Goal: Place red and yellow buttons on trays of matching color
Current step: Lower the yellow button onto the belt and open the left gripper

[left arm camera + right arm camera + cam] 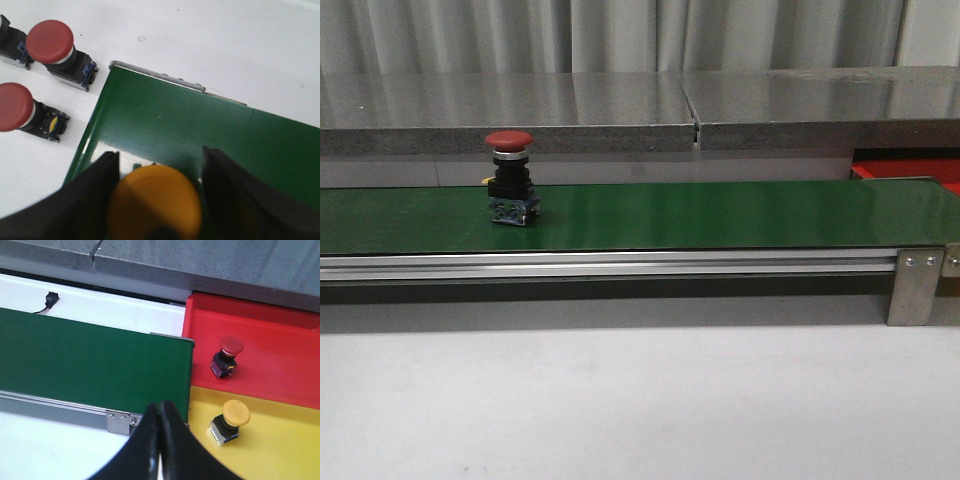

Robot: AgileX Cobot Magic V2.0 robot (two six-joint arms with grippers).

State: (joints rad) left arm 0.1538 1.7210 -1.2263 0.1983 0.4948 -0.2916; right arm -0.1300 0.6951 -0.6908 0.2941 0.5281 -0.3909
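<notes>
A red button (511,178) stands upright on the green belt (720,215), left of centre. In the left wrist view my left gripper (161,155) hangs over the belt's end (200,135), half open around a yellow button (155,200) whose blurred cap fills the space between the black fingers. My right gripper (160,407) is shut with nothing in it, hovering near the belt's other end beside the trays. The red tray (270,340) holds one red button (227,356). On the yellow tray (280,440) sits one yellow button (231,421). Neither gripper shows in the front view.
Two spare red buttons (52,47) (20,110) lie on the white table beside the belt's end, with a third dark base cut off by the frame edge. A grey ledge (620,110) runs behind the belt. A small black sensor (51,298) sits behind the belt.
</notes>
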